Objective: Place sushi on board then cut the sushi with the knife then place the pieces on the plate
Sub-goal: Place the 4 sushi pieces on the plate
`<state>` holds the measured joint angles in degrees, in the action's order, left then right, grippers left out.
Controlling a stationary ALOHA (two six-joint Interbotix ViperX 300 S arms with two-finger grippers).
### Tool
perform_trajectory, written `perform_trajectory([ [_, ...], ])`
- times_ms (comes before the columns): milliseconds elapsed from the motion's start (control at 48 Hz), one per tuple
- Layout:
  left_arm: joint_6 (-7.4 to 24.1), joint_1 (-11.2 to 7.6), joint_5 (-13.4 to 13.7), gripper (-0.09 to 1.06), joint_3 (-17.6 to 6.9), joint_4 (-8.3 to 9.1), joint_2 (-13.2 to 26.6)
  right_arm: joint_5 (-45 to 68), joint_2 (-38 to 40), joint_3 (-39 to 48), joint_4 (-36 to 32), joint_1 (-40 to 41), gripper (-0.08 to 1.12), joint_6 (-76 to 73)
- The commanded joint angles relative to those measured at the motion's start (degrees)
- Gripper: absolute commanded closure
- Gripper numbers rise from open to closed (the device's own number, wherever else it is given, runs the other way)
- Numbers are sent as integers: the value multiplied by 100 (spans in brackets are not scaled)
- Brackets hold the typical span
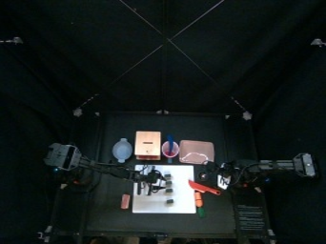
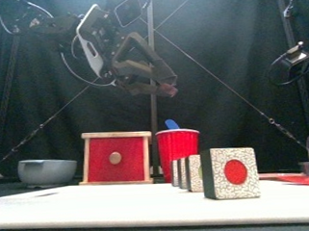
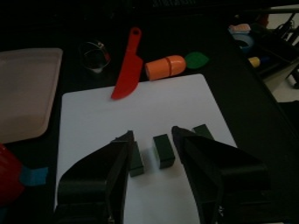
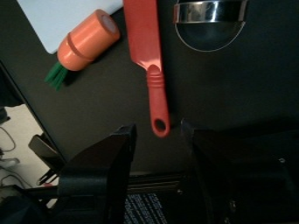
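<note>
Several dark green sushi pieces [image 2: 230, 173] stand in a row on the white cutting board [image 1: 178, 197]; in the left wrist view the sushi pieces [image 3: 165, 149] show between my jaws. My left gripper [image 2: 148, 81] hangs open well above them, holding nothing. The red knife [image 4: 149, 54] lies with its blade tip over the board's right edge, next to a toy carrot [image 4: 89, 42]. My right gripper [image 4: 159, 144] is open right over the knife's handle end, its jaws on either side of it. The pink plate [image 1: 195, 151] lies behind the board.
Along the back stand a blue-grey bowl [image 2: 46, 170], the wooden box [image 2: 117, 158] with its red drawer front and a red cup [image 2: 177, 146] holding a blue knife. A metal cutter [image 4: 211, 10] sits beyond the red knife's blade. A small orange toy [image 1: 126, 200] lies left of the board.
</note>
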<state>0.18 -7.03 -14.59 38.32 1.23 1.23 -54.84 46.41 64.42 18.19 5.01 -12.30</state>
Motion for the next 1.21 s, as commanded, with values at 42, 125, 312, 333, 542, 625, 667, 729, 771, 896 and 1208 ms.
perform_trajectory([
  [42, -9, 53, -53, 18, 44, 0, -211, 62, 26, -483, -483, 62, 22, 18],
  [125, -9, 88, -79, 18, 149, -18, -290, 396, 0, -721, -940, 62, 22, 18],
  [312, -9, 255, -255, 18, 448, -79, -439, 1802, -413, -905, -2109, 26, 22, 26],
  [333, -9, 281, -272, 19, 492, -88, -457, 1969, -475, -923, -2206, 26, 22, 26],
  [542, 0, 457, -519, 19, 879, -272, -677, 3683, -1213, -958, -2558, -62, 22, 35],
  [625, 9, 501, -554, 19, 993, -308, -765, 4184, -1529, -1020, -2593, -114, 22, 35],
  [667, 9, 519, -554, 19, 1046, -308, -809, 4430, -1731, -1063, -2593, -141, 22, 35],
  [729, 9, 554, -554, 19, 1107, -308, -853, 4667, -1986, -1160, -2602, -158, 22, 53],
  [771, 18, 571, -554, 19, 1143, -308, -870, 4772, -2162, -1239, -2610, -176, 22, 62],
  [896, 9, 633, -554, 19, 1248, -308, -888, 4904, -2777, -1547, -2672, -211, 22, 88],
  [1208, 18, 703, -554, 19, 1345, -308, -888, 4869, -4025, -2347, -2962, -466, 23, 79],
])
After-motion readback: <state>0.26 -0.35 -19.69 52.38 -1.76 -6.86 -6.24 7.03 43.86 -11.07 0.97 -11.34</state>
